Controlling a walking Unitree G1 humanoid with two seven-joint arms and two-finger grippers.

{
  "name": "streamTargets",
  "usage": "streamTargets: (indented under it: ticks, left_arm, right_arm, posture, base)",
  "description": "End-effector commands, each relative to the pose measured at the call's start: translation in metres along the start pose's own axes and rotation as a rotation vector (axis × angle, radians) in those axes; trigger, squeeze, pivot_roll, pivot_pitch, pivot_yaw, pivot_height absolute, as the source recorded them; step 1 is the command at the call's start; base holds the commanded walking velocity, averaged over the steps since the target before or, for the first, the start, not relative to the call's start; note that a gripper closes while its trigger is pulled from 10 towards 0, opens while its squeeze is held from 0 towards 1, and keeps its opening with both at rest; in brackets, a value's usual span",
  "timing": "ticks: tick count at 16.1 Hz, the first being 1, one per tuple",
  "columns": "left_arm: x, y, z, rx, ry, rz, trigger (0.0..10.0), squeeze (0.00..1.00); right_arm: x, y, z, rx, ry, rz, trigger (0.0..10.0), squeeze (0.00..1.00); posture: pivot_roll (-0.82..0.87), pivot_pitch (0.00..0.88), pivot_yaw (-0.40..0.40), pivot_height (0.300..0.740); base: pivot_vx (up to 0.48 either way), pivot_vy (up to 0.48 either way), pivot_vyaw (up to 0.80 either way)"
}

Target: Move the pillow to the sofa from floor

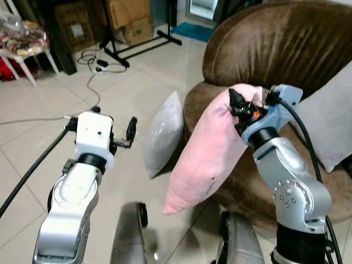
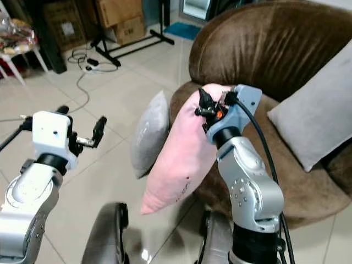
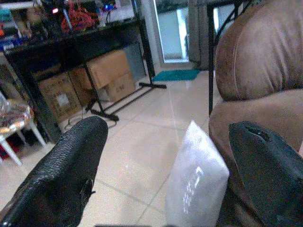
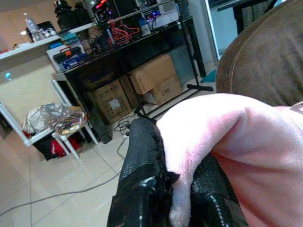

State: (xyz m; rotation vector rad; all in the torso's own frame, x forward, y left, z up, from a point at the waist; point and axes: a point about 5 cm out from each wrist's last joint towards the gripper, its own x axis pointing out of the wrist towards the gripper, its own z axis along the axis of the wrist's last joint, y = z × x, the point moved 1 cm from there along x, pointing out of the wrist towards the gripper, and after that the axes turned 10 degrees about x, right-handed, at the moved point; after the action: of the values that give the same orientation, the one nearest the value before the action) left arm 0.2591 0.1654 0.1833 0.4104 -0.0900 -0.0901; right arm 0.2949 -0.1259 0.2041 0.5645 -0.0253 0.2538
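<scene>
Fingers of the right gripper are pressed together on a bunched-up top corner of the soft pink pillow. In the right wrist view, pink cloth is seen squeezed between the two black fingers. The pillow is held up in the air and hangs down from the pinch, with its lower corner above the pale tiled floor. It is held in front of the brown plush sofa, at the sofa's front edge, and it is not lying on the seat.

The left gripper is held out over the floor, well apart from the pink pillow. Its two black fingers are spread wide apart in the left wrist view, and nothing is held between them.

A grey pillow is stood on the floor between the two arms, leaned against the front of the sofa. Another light grey cushion is propped on the sofa seat, on the robot's right side.

Farther back, brown cardboard boxes are seen under a dark shelf, next to a black metal stand. A thin cable is laid across the tiles. A white table with shiny wrapped things on top is seen far to the left.
</scene>
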Motion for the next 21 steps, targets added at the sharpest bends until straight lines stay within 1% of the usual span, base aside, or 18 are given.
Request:
streamTargets:
  ticks: [1,5,6,8,12,18,20,21]
  left_arm:
    - [0.002,0.0,0.0,0.01,-0.004,0.011,10.0,0.0]
    - [0.001,0.001,0.0,0.01,-0.006,0.024,10.0,0.0]
    - [0.001,0.002,-0.001,0.011,-0.004,0.026,10.0,0.0]
    - [0.002,0.002,-0.002,0.011,-0.004,0.03,10.0,0.0]
    - [0.004,0.0,-0.003,0.007,0.0,0.026,10.0,0.0]
    - [0.005,0.001,-0.003,0.005,-0.001,0.023,10.0,0.0]
    - [0.006,0.0,-0.003,-0.002,-0.003,0.02,10.0,0.0]
    - [0.006,-0.001,-0.003,-0.002,-0.003,0.019,10.0,0.0]
  right_arm:
    - [0.002,0.009,0.013,-0.007,-0.064,0.037,10.0,0.0]
    - [0.007,0.021,0.024,0.023,-0.103,0.083,10.0,0.0]
    - [0.008,0.021,0.025,0.031,-0.107,0.085,10.0,0.0]
    - [0.009,0.02,0.024,0.031,-0.103,0.08,10.0,0.0]
    - [0.008,0.012,0.021,0.041,-0.092,0.047,10.0,0.0]
    - [0.005,0.003,0.015,0.05,-0.08,0.01,10.0,0.0]
    - [0.003,-0.004,0.007,-0.016,-0.056,-0.036,10.0,0.0]
    - [0.002,-0.007,0.007,-0.028,-0.067,-0.05,10.0,0.0]
  posture:
    - [0.12,0.0,-0.005,0.63]
    - [0.12,0.0,-0.009,0.675]
    - [0.12,0.0,-0.01,0.685]
    - [0.12,0.0,-0.011,0.7]
    - [0.12,0.0,-0.01,0.74]
    - [0.11,0.0,0.002,0.74]
    - [0.11,0.0,0.002,0.74]
    - [0.11,0.0,0.008,0.74]
  base:
    - [0.0,0.0,0.0]
    - [0.0,0.0,0.0]
    - [0.0,0.0,0.0]
    - [0.0,0.0,0.0]
    - [0.0,0.0,0.0]
    - [0.0,0.0,0.0]
    - [0.0,0.0,0.0]
    - [0.0,0.0,0.0]
